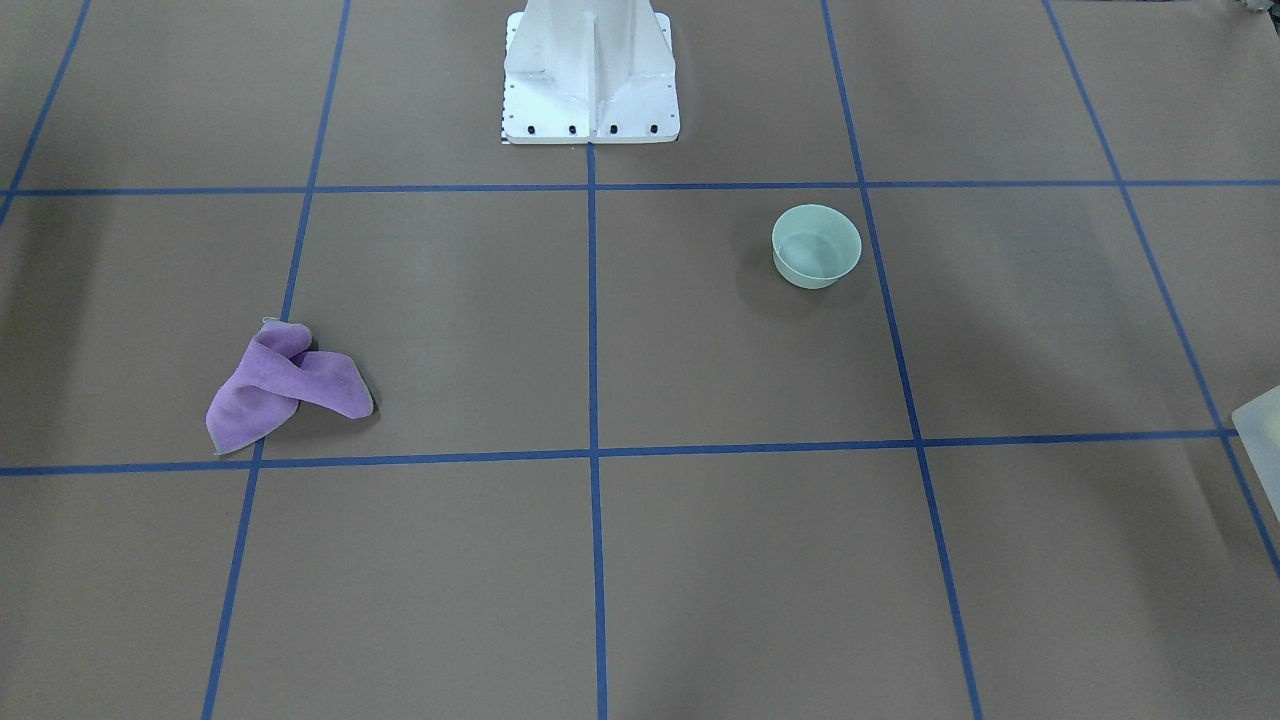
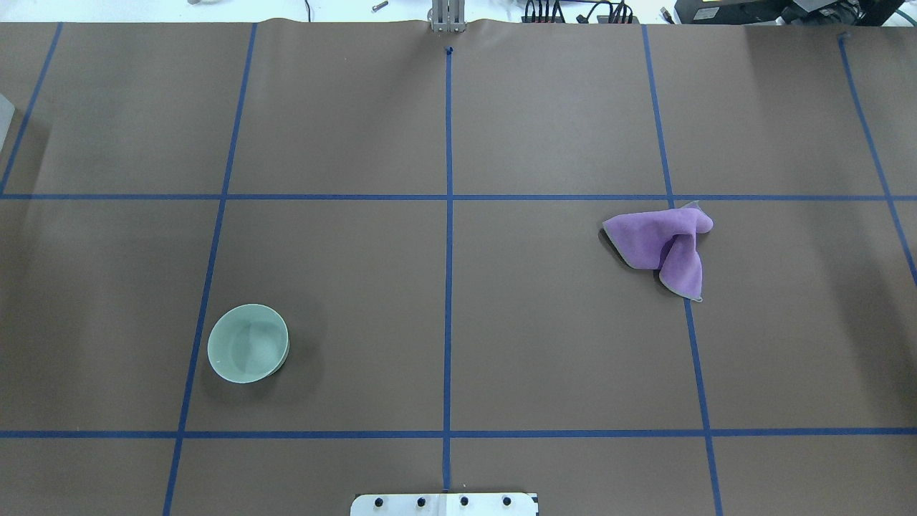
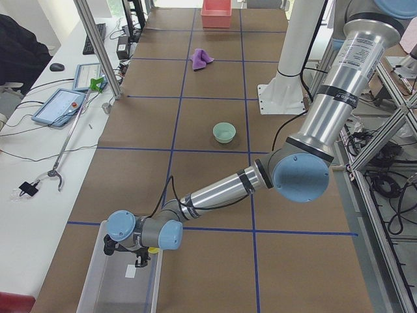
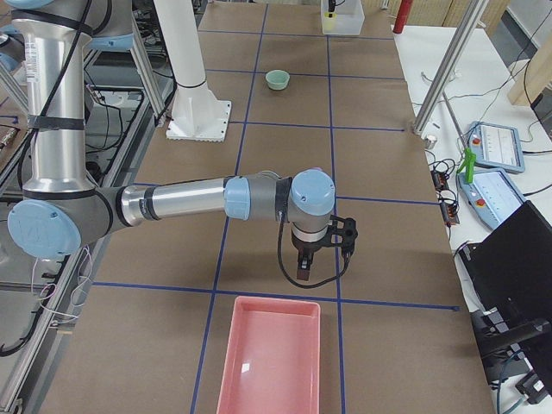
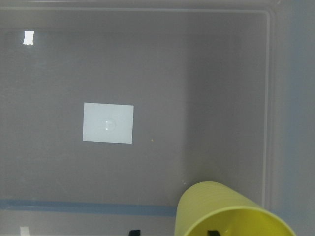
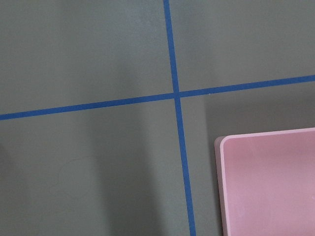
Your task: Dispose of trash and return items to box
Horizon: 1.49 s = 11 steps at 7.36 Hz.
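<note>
The yellow cup [image 5: 221, 206] is inside the translucent box [image 5: 275, 98], close under my left gripper [image 5: 173, 232]. Only the two dark fingertips [image 5: 134, 232] show, one left of the cup wall and one inside the cup mouth, with gaps on both sides, so the jaws stand apart. From the left side, the left gripper [image 3: 139, 257] is low in the box [image 3: 88, 287]. The teal bowl [image 2: 248, 342] sits upright on the table, also in the front view [image 1: 816, 245]. My right gripper [image 4: 323, 263] hovers near the pink tray [image 4: 267, 362]; it is wide open.
A crumpled purple cloth [image 2: 663, 247] lies on the robot's right half of the table, also in the front view [image 1: 285, 385]. The pink tray's corner [image 6: 270, 182] shows under the right wrist. The white robot base [image 1: 590, 100] stands mid-table. A corner of the box [image 1: 1262, 425] shows at the edge.
</note>
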Each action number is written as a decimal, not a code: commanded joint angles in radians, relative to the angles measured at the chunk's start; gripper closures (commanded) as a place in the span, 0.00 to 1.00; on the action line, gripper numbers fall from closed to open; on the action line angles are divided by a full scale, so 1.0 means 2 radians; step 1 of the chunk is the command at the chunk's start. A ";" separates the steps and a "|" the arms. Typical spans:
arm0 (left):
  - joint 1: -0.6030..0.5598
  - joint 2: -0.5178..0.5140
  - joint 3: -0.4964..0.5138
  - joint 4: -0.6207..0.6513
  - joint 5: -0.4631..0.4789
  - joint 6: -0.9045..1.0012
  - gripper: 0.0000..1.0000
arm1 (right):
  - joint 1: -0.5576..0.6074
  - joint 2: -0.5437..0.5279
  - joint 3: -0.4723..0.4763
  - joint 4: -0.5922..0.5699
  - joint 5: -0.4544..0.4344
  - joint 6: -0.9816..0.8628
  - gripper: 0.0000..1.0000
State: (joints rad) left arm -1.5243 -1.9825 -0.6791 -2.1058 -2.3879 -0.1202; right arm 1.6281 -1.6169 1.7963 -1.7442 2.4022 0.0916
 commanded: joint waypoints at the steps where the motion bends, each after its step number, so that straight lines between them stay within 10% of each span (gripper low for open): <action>1: -0.015 -0.004 -0.002 0.001 -0.001 0.000 0.02 | -0.001 -0.001 -0.001 0.000 0.000 0.000 0.00; 3: -0.039 -0.007 -0.051 0.017 -0.036 -0.013 0.02 | -0.002 -0.001 -0.001 0.000 0.000 0.000 0.00; 7: -0.018 0.019 -0.323 0.159 -0.036 -0.173 0.02 | -0.003 -0.002 -0.001 0.000 0.000 -0.001 0.00; 11: 0.176 0.090 -0.551 0.152 0.037 -0.449 0.02 | -0.006 -0.002 -0.002 -0.005 0.000 -0.001 0.00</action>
State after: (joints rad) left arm -1.3149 -1.8551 -1.6320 -1.7974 -2.3952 -0.8437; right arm 1.6165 -1.6214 1.7944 -1.7524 2.4022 0.0915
